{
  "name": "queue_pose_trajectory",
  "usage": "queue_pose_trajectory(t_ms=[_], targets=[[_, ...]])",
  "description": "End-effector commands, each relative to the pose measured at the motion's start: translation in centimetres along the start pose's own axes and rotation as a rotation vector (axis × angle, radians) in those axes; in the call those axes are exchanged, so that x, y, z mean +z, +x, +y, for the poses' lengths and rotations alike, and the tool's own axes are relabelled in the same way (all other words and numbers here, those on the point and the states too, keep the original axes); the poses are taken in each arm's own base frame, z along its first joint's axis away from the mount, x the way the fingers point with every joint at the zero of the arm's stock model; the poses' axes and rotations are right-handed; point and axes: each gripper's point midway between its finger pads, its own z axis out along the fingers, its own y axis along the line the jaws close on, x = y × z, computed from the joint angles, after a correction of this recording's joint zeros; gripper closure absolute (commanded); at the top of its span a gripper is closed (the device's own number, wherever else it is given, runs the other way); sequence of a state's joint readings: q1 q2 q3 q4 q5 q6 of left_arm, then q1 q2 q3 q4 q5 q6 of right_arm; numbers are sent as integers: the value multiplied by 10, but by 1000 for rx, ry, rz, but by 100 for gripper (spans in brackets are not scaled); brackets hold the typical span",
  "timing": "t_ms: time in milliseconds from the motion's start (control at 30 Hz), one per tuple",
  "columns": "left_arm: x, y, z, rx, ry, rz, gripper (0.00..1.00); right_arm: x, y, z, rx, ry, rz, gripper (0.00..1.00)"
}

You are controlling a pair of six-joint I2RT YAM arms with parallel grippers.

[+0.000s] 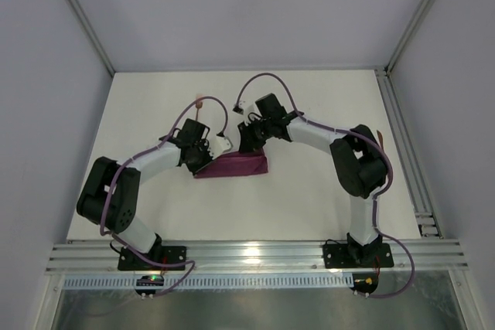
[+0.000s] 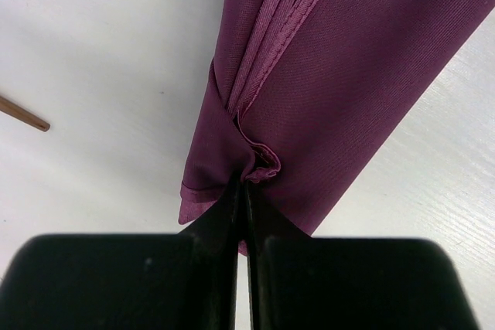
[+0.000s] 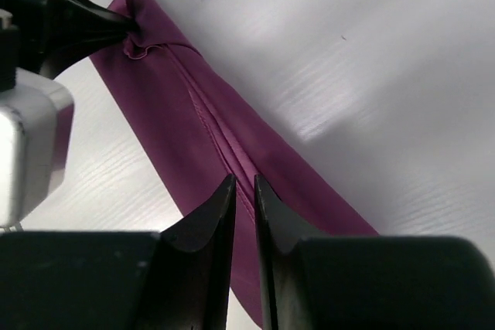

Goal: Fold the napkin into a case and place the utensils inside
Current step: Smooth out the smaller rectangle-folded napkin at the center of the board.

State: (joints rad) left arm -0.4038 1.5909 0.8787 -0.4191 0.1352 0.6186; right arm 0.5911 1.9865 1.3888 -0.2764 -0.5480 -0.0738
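Two-arm step: judged to be setting the folded napkin [image 1: 240,166] up as the case, before any utensil goes in.
Napkin: a long, narrow magenta strip lying flat on the white worktop [image 1: 247,214] between the two arms, with hemmed edges running along its length.
Left jaws: closed, pinching a bunched tuck [image 2: 261,161] of cloth at the napkin's left end.
Right jaws: nearly together, a slim gap astride the hemmed edge [image 3: 224,144] about midway along the napkin. Whether cloth is caught I cannot tell.
Fork [image 1: 199,103]: beyond the napkin's far side, towards its left end and apart from it.
Thin brown piece [image 1: 380,137]: well to the napkin's right, too small to name surely.
Doing it well: let the left pinch act as the anchor. The right jaws should take only the top layer at the hem and lift it low, so that a pocket mouth opens along the napkin.
Risk: catching every layer, or pulling away from the anchored end, would likely drag the napkin or undo its folds.
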Motion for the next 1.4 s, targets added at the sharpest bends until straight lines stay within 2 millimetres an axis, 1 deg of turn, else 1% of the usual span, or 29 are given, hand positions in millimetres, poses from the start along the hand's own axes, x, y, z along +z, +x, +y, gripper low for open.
queue_pose_trajectory(t_ms=[0, 67, 167, 233, 267, 333, 367, 400, 433, 467, 500, 533, 567, 600, 633, 667, 700, 733, 767, 833, 867, 967, 1000, 1067, 1100, 1133, 1167, 1267, 1367], targets=[[4, 0, 1, -25, -5, 3, 100, 5, 7, 9, -6, 8, 4, 81], [5, 0, 2, -27, -5, 3, 100, 13, 19, 3, 12, 28, 28, 81], [5, 0, 2, -26, -9, 2, 100, 15, 19, 4, 10, 31, 25, 81], [4, -1, 4, -30, -23, -6, 100, 12, 12, 8, -13, 32, 5, 77], [2, -1, 5, -30, -32, -13, 100, 7, 7, 12, -23, 31, -16, 73], [-1, -3, 7, -36, -50, -24, 100, -1, -8, 18, -32, 30, -76, 70], [-2, -4, 8, -43, -61, -34, 100, -2, -6, 22, -30, 29, -82, 68], [-2, -4, 8, -46, -66, -39, 100, -5, -17, 23, -46, 46, -126, 66], [-5, -7, 9, -49, -76, -51, 100, -11, -28, 29, -38, 47, -169, 66], [-6, -8, 9, -56, -82, -60, 100, -8, -21, 37, 34, 32, -176, 66], [-7, -9, 9, -59, -83, -65, 100, -9, -41, 45, 29, 4, -269, 66], [-7, -9, 9, -65, -85, -67, 100, -6, -36, 50, 61, -16, -280, 67], [-7, -10, 9, -69, -85, -73, 100, -3, -38, 58, 144, -43, -299, 69], [-7, -10, 8, -78, -83, -73, 100, 1, -49, 73, 147, -103, -352, 71], [-7, -10, 8, -81, -83, -74, 100, 14, -44, 76, 191, -133, -348, 73], [-7, -10, 8, -87, -81, -76, 100, 22, -44, 89, 264, -175, -343, 77], [-7, -11, 7, -92, -79, -80, 100, 29, -49, 94, 277, -204, -363, 78], [-7, -12, 7, -94, -76, -83, 100, 37, -48, 97, 307, -220, -355, 80], [-7, -12, 6, -100, -72, -82, 100, 51, -44, 95, 375, -231, -335, 82], [-7, -12, 5, -107, -68, -85, 100, 63, -47, 96, 409, -241, -349, 83], [-8, -12, 5, -112, -68, -87, 100, 71, -41, 92, 436, -236, -336, 84], [-8, -14, 4, -118, -64, -97, 100, 76, -46, 96, 479, -263, -350, 83], [-8, -15, 4, -118, -64, -99, 100, 76, -50, 97, 489, -276, -369, 82], [-8, -19, 5, -132, -69, -114, 100, 76, -48, 94, 522, -261, -392, 82], [-8, -20, 5, -136, -67, -119, 100, 72, -54, 92, 536, -261, -426, 80], [-8, -23, 3, -141, -54, -135, 100, 72, -49, 90, 588, -255, -430, 79], [-9, -26, 3, -147, -49, -148, 100, 70, -54, 92, 595, -271, -459, 79], [-10, -32, 0, -154, -29, -169, 100, 80, -47, 89, 667, -251, -449, 79], [-10, -32, 1, -158, -28, -163, 100, 89, -39, 82, 702, -196, -436, 79]])
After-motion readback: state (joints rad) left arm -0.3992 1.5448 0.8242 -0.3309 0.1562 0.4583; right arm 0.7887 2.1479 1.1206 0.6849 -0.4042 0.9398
